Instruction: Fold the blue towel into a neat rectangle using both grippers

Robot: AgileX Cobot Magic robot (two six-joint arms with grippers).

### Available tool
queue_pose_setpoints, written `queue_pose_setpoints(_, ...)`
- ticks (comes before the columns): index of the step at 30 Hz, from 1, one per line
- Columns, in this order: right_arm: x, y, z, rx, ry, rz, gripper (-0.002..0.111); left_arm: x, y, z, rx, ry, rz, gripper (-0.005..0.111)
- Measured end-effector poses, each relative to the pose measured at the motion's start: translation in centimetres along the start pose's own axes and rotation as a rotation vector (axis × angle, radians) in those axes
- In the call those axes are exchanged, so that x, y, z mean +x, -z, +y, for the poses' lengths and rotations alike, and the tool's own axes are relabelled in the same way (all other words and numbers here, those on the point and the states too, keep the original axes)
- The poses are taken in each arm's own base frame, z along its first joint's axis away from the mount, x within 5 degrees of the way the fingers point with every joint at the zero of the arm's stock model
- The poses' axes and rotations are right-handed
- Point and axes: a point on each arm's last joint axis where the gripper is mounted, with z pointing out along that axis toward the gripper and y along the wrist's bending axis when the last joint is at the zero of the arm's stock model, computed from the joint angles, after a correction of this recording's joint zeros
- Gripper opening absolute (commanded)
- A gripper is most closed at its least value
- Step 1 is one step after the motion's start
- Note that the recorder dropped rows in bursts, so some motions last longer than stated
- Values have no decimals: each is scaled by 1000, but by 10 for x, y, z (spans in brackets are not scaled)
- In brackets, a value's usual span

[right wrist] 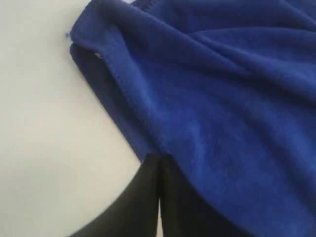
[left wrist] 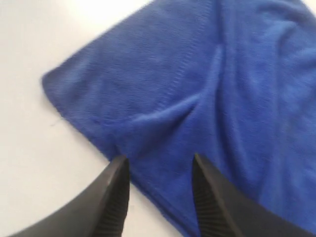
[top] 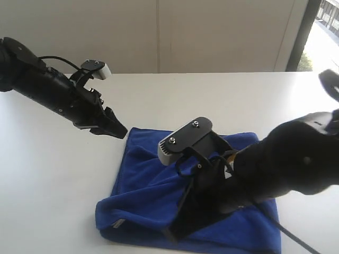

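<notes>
The blue towel (top: pixel 140 180), a deep royal-blue, fuzzy microfibre cloth, was spread in a rumpled state on the plain white tabletop (top: pixel 47 180), towards the near side of the exterior view. A soft doubled roll was formed along its near left edge.

The right gripper (right wrist: pixel 159 160), a black arm end with narrow dark fingers, was held in the air above the towel's near part. Its fingers were pressed fully together, and the cloth was seen to lie flat below their tips, so nothing was judged to be held there.

The left gripper (left wrist: pixel 159 159), of the same make, was poised at the hem close to the towel's far left corner (top: pixel 132 131). Its ribbed fingers were parted fairly wide and nothing was held between them. Whether the table was touched could not be told.

The step in hand was judged to be the taking of a hold, so that the cloth could be carried over by both arms together. For this to be done well:

- The open fingers would need to be brought down astride the hem, near the corner but not on its very tip.
- One finger should be slid beneath the cloth, so that a single layer is taken deeply enough not to slip from the soft pile.
- No lift should be begun on the right until both grips are closed on the cloth.
- The two holds should be raised level and moved at one pace, with the edge kept lightly taut between them. The crease would then be laid straight and the ridge across the middle drawn flat rather than folded in.
</notes>
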Motion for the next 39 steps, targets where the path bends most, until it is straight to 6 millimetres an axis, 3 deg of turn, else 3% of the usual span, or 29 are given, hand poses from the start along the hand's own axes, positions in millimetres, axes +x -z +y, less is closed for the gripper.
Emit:
queue_pose_setpoints(6, -18, -37, -6, 18, 22, 14, 0, 5, -28, 26, -68, -34, 8, 47)
queue_pose_setpoints(11, -29, -58, -10, 28, 27, 18, 0, -5, -45, 39, -23, -40, 2, 47)
queue_pose_setpoints(19, -31, -63, -11, 31, 26, 15, 0, -5, -63, 50, -4, -86, 14, 47)
queue_pose_setpoints(30, -31, -63, -11, 33, 26, 10, 0, -9, -85, 33, -1, -170, 29, 45)
queue_pose_setpoints(39, -31, -63, -11, 33, 26, 9, 0, -9, -85, 36, -25, -166, 21, 0)
